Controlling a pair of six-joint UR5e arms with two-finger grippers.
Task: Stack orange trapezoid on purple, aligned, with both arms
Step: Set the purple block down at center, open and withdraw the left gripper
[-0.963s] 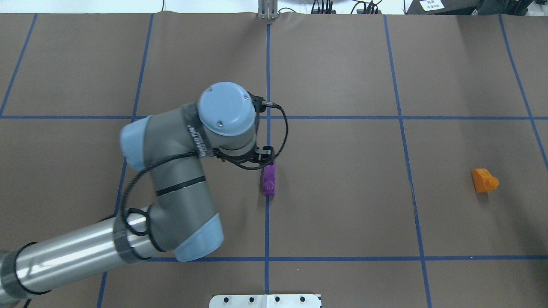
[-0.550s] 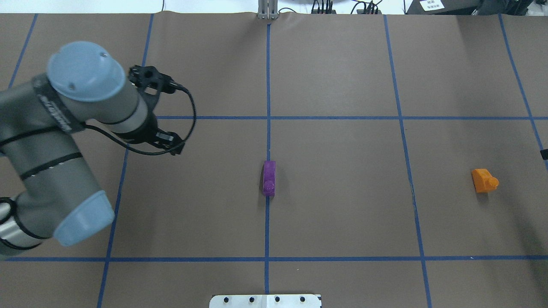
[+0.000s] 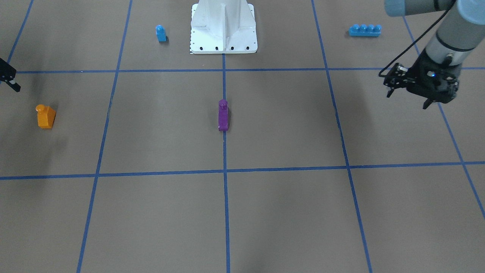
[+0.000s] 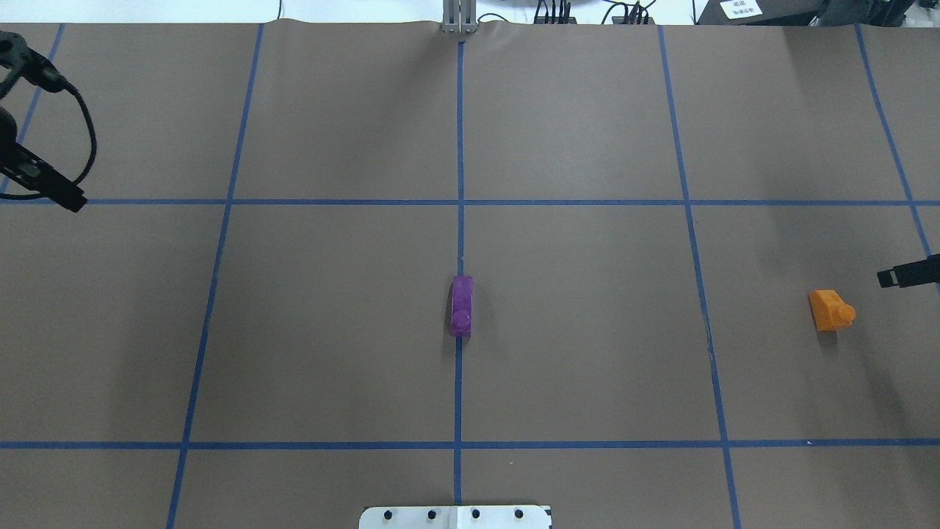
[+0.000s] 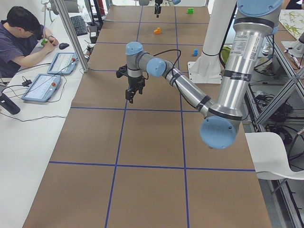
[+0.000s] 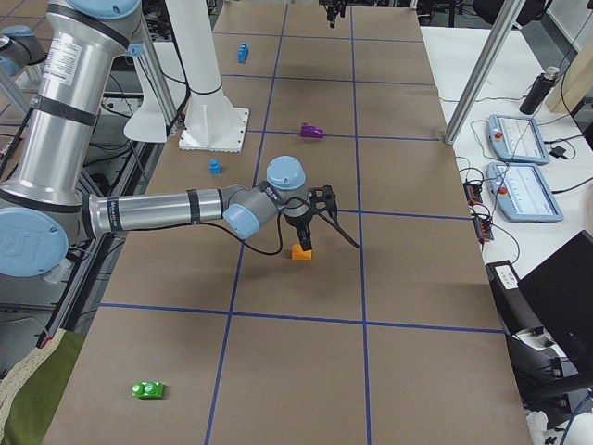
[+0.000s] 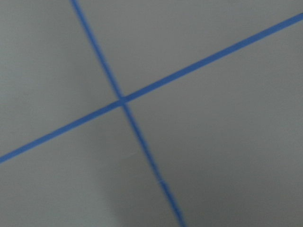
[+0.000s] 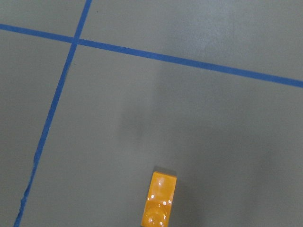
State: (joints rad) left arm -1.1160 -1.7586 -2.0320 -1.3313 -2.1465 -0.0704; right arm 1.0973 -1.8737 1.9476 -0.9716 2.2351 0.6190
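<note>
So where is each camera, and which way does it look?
Left side: table's end, looking along; left tool near.
Right side: opposite end; right tool by orange brick.
Front: facing the robot; left tool.
Overhead: behind robot, looking down; both tools' tips.
Left wrist: down at blue lines.
Right wrist: down at orange brick.
Front and overhead share the purple brick.

Silver-grey tubular arms [image 5: 190, 90]; light blue joint caps [image 5: 217, 132]; black looping cable [image 4: 95, 143]; black left gripper [image 3: 406, 101]; white pedestal base [image 3: 223, 26].

bare mat [image 4: 587, 330] surrounds purple [image 4: 462, 305] and orange trapezoid [image 4: 830, 310]
</note>
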